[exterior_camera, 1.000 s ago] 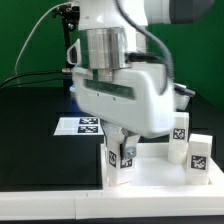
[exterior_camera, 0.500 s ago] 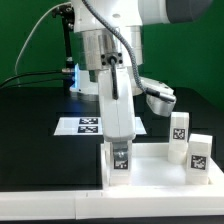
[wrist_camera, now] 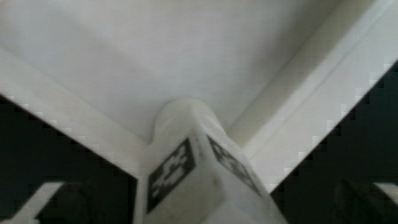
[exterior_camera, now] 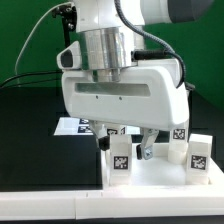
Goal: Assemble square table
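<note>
Pincer over a standing leg on the square table

The pincer [exterior_camera: 132, 140] straddles an upright tagged leg [exterior_camera: 119, 157] at the square table [exterior_camera: 160, 178]; it is open, not gripping. Two more legs [exterior_camera: 198, 154] stand toward the exterior view's right.

The gripper [exterior_camera: 133, 140] hangs low over the slab [exterior_camera: 150, 175], its wide body covering most of the room above it. Under it one leg [exterior_camera: 120, 158] stands upright between the fingers [exterior_camera: 147, 150], with gaps on both sides. Two more legs [exterior_camera: 180, 138] [exterior_camera: 199, 153] stand at the exterior view's right, near each other, leaving only a narrow gap. The slab's front strip lies bare. The marker board [exterior_camera: 72, 127] lies flat behind, with open black table [exterior_camera: 35, 150] at the exterior view's left.
</note>
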